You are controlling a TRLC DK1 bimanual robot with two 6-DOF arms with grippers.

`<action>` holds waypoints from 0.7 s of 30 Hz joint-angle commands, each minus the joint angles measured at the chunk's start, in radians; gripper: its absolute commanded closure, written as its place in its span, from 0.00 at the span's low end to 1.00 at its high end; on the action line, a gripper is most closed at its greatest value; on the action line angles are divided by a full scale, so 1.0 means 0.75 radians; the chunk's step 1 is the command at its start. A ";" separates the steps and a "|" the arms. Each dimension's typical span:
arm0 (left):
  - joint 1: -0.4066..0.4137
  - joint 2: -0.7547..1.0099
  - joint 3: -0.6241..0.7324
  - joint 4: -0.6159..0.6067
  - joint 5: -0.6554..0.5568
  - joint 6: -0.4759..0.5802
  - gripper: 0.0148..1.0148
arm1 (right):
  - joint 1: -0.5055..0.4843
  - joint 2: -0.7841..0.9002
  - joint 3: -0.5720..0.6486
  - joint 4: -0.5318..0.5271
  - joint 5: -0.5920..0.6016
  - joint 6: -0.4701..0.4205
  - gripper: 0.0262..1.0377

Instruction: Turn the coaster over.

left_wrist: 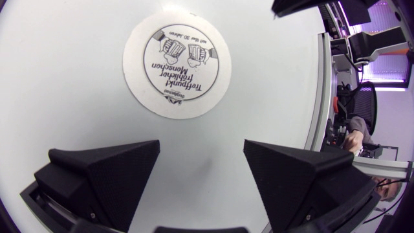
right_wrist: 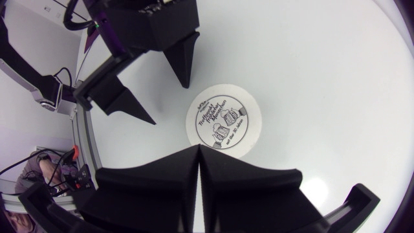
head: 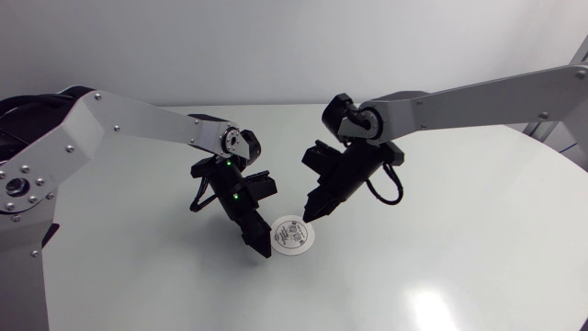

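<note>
L tool [left_wrist: 201,144] spread wide, coaster [left_wrist: 177,61] flat just ahead.

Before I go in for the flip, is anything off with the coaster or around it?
Nothing stands out. The coaster lies flat on the table, print up, whole and unbent, between the left jaws, open, and the right jaws, shut.

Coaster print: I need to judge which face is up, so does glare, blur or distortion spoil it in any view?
Head view: the round white cardboard coaster is small, its black print unreadable; the glare patch on the glossy white table lies away from it. Left wrist view: print sharp, no glare, fisheye bends the table edge. Right wrist view: print sharp too.
</note>
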 commanded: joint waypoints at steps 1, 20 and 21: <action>0.010 0.065 0.004 -0.025 -0.054 0.021 0.10 | -0.021 0.006 -0.093 -0.003 -0.003 -0.032 0.98; -0.043 0.241 0.100 -0.005 -0.062 0.043 0.10 | -0.013 0.315 -0.077 0.150 0.036 -0.021 0.98; -0.045 0.241 0.100 -0.005 -0.062 0.041 0.10 | -0.015 0.323 -0.063 0.150 0.038 -0.021 0.98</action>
